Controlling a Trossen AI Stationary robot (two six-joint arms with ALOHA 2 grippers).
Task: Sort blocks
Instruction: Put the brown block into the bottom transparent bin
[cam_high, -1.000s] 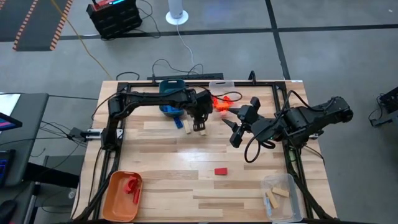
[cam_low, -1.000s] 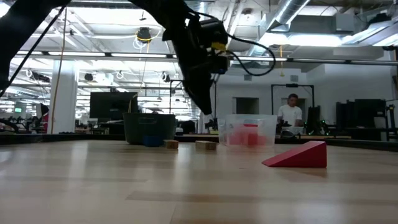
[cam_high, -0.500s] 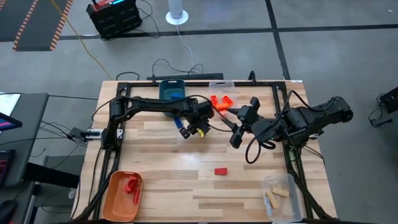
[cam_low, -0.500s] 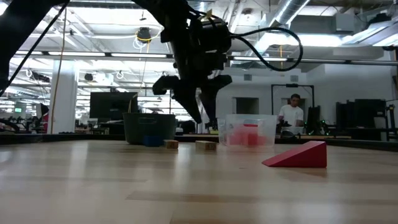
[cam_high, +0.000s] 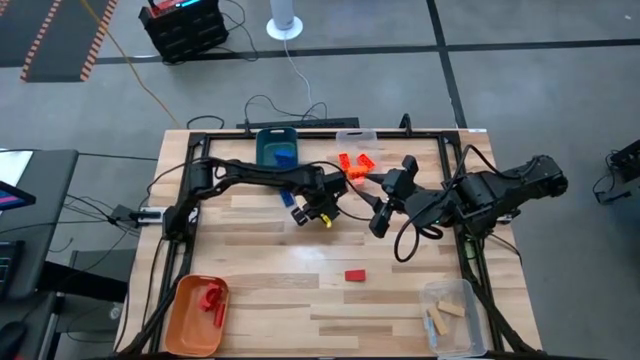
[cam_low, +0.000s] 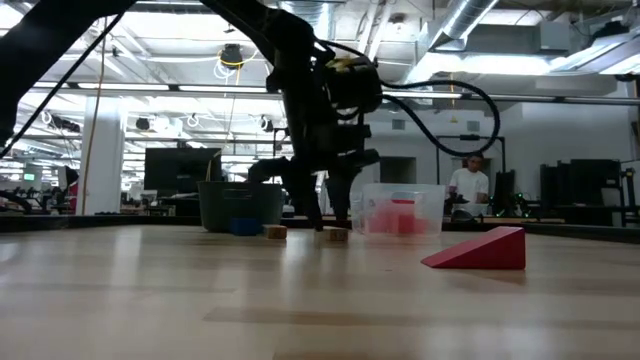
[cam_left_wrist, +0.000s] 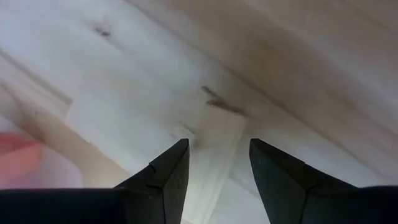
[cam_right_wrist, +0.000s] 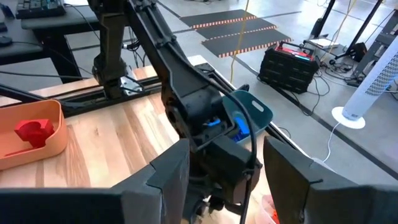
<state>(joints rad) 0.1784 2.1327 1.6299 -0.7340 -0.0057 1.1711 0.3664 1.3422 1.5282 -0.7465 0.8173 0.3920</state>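
My left gripper (cam_high: 316, 212) points down at the table's middle, open. Its fingers stand on either side of a light wood block (cam_left_wrist: 214, 155) that lies flat on the table, also seen in the low view (cam_low: 337, 235). A second wood block (cam_low: 275, 232) and a blue block (cam_high: 289, 197) lie close by. A red wedge block (cam_high: 355, 274) rests nearer the front edge. My right gripper (cam_high: 386, 196) hangs open above the table, right of the left one, with nothing between its fingers.
A teal bin (cam_high: 278, 148) with a blue block and a clear bin (cam_low: 403, 210) with orange blocks stand at the far edge. An orange bin (cam_high: 197, 312) with red blocks sits front left. A clear bin (cam_high: 452, 315) with wood blocks sits front right.
My left gripper has come down toward the table and a little toward the near edge. It has rolled about its own axis, and its fingers now straddle the wood block. The blocks have stayed where they were.
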